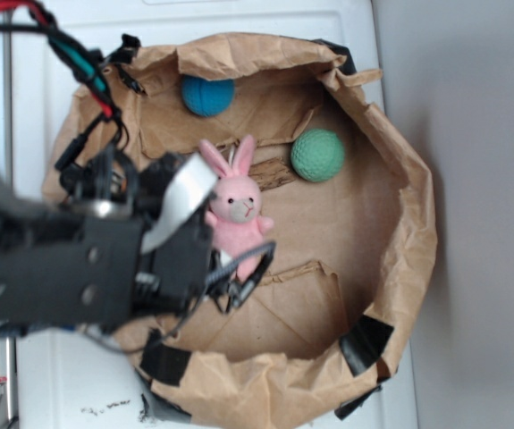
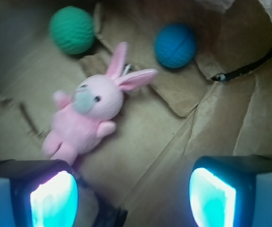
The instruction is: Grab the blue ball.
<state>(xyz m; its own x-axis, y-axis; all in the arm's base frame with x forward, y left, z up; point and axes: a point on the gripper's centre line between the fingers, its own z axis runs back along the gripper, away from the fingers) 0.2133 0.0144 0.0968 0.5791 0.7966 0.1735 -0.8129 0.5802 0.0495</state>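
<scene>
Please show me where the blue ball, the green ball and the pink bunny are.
blue ball (image 2: 175,45): wrist view, middle of the ball.
green ball (image 2: 72,30): wrist view, middle of the ball.
pink bunny (image 1: 236,208): exterior view, on its face.

The robot's arm (image 1: 51,259) reaches in from the left of the exterior view, a dark, blocky body lying roughly level, with a bundle of red, black and teal cables (image 1: 78,63) looping up to the far left corner. At its right end sits the gripper (image 1: 239,273), pointing to the right and slightly down. In the wrist view its two fingers (image 2: 53,196) stand at the near edge, one left and one right, well apart with a wide gap between them and nothing held.
</scene>
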